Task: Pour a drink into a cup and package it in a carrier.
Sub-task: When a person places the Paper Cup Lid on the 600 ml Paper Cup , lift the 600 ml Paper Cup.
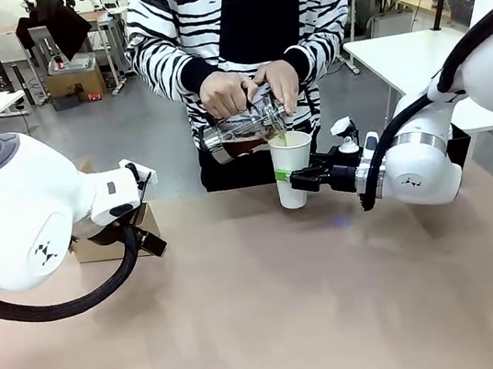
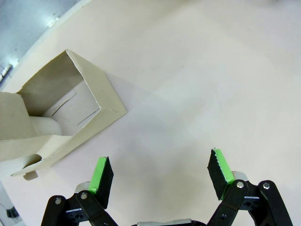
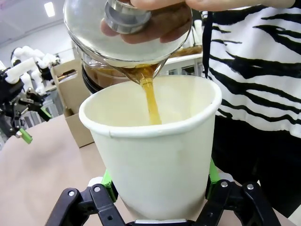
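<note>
Counting up close: two cups (image 3: 155, 155), one carrier (image 2: 110, 101), one jug (image 1: 241, 132). Right gripper (image 3: 160, 188) clamps a plain white tapered cup upright on the counter (image 1: 266, 311); left gripper (image 2: 161, 172) gapes wide, empty, near the brown cardboard carrier. Farther back, a person's hands (image 1: 225, 93) pour amber drink (image 3: 151, 101) in from the jug.

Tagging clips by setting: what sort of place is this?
Probably a lab or workshop hall, not a café: white worktables behind the person, a bare grey floor, and boxes under one.
</note>
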`<state>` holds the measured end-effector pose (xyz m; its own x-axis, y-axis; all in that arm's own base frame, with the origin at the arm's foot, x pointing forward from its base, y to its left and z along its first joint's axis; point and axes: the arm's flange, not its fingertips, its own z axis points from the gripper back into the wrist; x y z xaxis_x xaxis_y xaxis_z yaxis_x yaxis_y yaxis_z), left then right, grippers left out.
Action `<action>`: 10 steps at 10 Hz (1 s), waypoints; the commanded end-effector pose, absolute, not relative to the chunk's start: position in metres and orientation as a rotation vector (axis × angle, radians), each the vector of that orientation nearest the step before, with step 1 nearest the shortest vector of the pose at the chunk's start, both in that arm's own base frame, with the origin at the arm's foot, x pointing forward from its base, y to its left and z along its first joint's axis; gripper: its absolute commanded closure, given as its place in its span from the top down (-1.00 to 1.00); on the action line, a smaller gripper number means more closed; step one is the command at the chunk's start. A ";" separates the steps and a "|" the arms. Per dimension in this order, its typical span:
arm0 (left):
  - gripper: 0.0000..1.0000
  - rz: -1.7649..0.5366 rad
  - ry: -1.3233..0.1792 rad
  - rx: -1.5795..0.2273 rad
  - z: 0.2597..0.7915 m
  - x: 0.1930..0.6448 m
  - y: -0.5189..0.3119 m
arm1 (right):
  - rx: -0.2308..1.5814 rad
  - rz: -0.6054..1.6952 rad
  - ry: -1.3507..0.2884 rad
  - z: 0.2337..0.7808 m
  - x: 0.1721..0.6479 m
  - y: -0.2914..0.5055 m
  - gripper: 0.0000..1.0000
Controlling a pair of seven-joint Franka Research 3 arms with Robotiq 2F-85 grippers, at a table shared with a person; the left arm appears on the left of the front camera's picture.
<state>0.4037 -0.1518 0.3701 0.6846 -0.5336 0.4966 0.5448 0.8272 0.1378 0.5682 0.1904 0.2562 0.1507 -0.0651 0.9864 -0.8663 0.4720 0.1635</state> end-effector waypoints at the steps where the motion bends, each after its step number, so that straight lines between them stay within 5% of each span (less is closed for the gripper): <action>1: 1.00 -0.604 -0.550 -0.024 0.370 0.404 -0.152 | 0.932 0.704 -1.305 0.260 0.566 0.192 0.60; 10: 1.00 -0.604 -0.550 -0.024 0.370 0.404 -0.152 | 0.932 0.704 -1.305 0.260 0.566 0.192 0.60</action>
